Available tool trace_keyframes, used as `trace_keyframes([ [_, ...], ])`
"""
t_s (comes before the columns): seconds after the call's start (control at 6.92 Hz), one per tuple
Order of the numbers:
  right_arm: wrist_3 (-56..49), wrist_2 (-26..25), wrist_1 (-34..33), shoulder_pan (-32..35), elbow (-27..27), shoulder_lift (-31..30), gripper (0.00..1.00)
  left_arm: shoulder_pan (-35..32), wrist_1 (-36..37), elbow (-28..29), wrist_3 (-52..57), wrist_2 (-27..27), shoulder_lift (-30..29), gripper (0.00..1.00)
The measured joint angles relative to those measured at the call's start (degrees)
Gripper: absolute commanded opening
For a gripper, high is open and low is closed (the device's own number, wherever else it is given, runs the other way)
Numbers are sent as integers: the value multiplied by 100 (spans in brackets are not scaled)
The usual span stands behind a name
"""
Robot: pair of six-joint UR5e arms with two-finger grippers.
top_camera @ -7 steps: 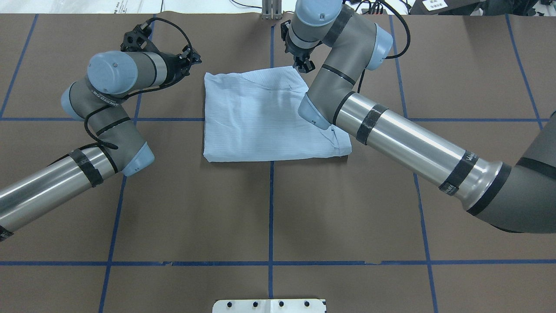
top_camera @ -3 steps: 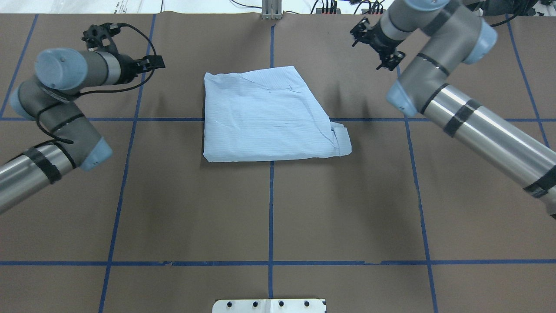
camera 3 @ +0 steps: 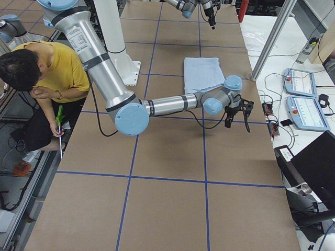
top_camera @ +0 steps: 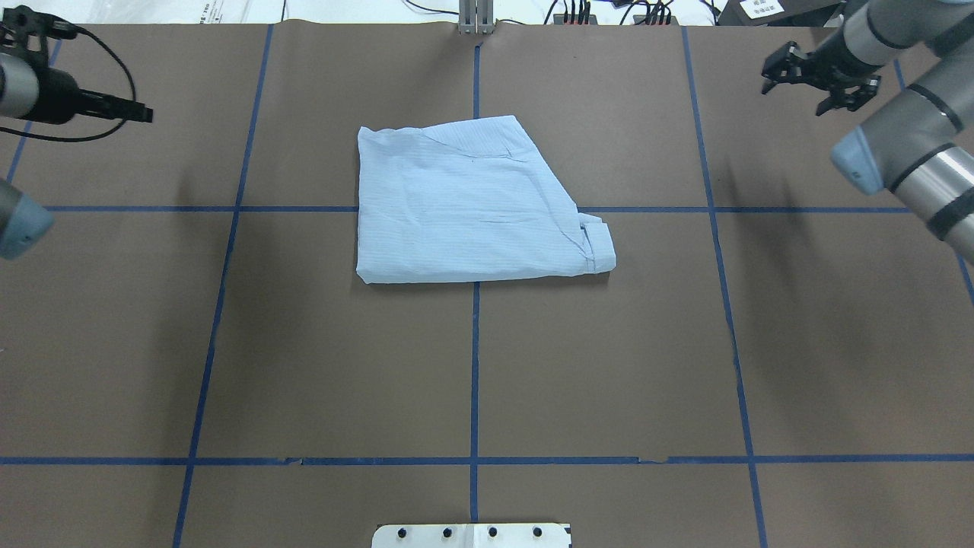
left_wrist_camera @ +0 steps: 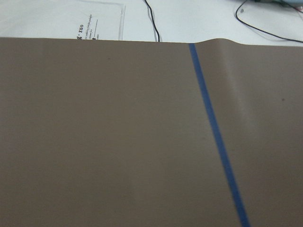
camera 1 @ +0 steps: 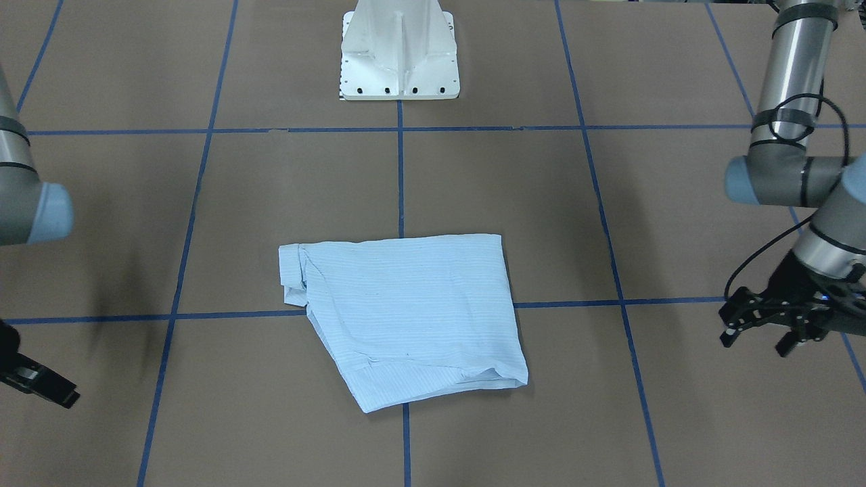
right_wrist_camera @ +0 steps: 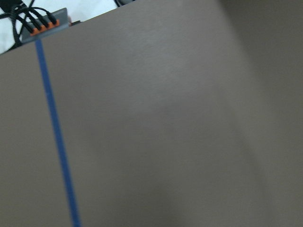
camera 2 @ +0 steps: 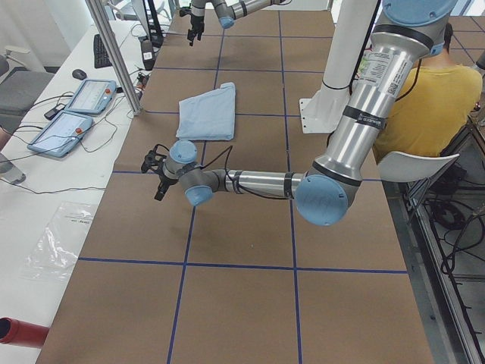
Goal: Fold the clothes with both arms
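The light blue shirt point(top_camera: 464, 205) lies folded into a flat, roughly four-sided packet at the middle far part of the table, with a rolled cuff at its near right corner. It also shows in the front view point(camera 1: 406, 318) and both side views point(camera 2: 206, 114) point(camera 3: 203, 73). My left gripper point(top_camera: 144, 116) hangs open and empty over the far left of the table, well clear of the shirt point(camera 1: 754, 341). My right gripper point(top_camera: 799, 87) is open and empty over the far right. The wrist views show brown cover, blue tape and a strip of the white bench with cables.
The white pedestal base point(camera 1: 399, 61) stands at the robot's edge of the brown, blue-taped table. A person in yellow point(camera 2: 424, 98) sits behind the robot. Teach pendants point(camera 2: 76, 114) and cables lie on the white bench past the far edge, beside a metal post point(camera 2: 114, 53).
Both grippers have drawn away from the shirt's far corners, the left one to the far left, the right one to the far right. The shirt lies still.
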Motion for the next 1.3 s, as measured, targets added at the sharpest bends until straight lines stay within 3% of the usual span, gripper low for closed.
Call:
trace_keyframes([
  [0.14, -1372, 196, -190, 373, 21, -289, 100, -651, 184, -9, 1094, -892, 146, 100],
  [0.29, -2561, 395, -614, 753, 51, -430, 100, -1185, 388, -38, 1885, -1459, 323, 100],
  [0.43, -3468, 631, -1094, 1164, 129, -542, 100, -1532, 596, -75, 2322, -1659, 537, 100],
  [0.72, -4379, 870, -1574, 1747, 499, -1049, 100, -1797, 1186, -117, 2953, -1469, 728, 100],
  [1.3, -5106, 1170, -2448, 1924, 1350, -1845, 100, -2492, 2949, -541, 4523, -1313, 757, 100],
])
